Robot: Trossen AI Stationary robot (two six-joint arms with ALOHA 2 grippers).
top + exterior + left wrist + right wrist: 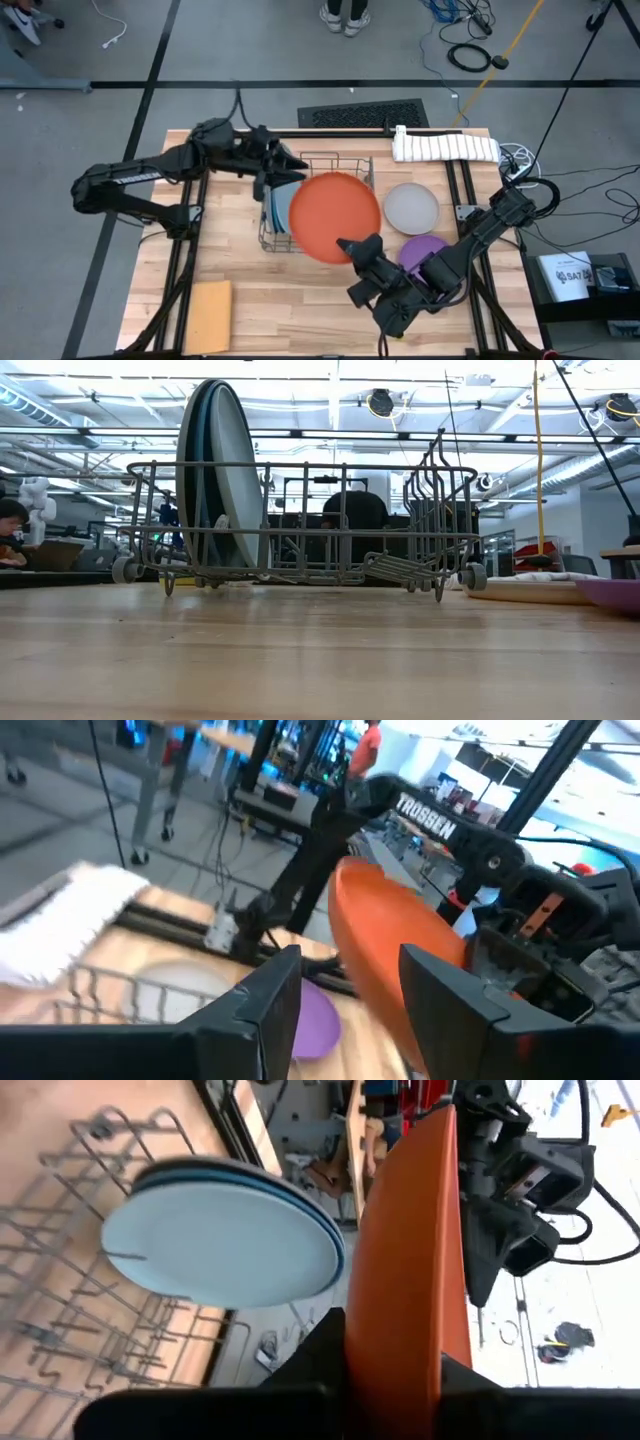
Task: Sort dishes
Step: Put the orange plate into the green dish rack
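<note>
Looking down from above, we see the right gripper [347, 246] clamped on the orange plate's [333, 215] edge, holding it over the wire rack [349, 161]; the left gripper [292, 168] sits at the rack's far-left corner. Grey [411, 208] and purple [418, 250] plates lie on the surface [300, 300]. At table height, three large plates [220, 475] stand upright in the rack. Through the left wrist, we see its fingers [265, 1005] apart. The right wrist shows its fingers pinching the orange rim.

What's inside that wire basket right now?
Large plates stand on edge at one end of the wire rack; the rest looks empty. From above, the orange plate hides part of it.
</note>
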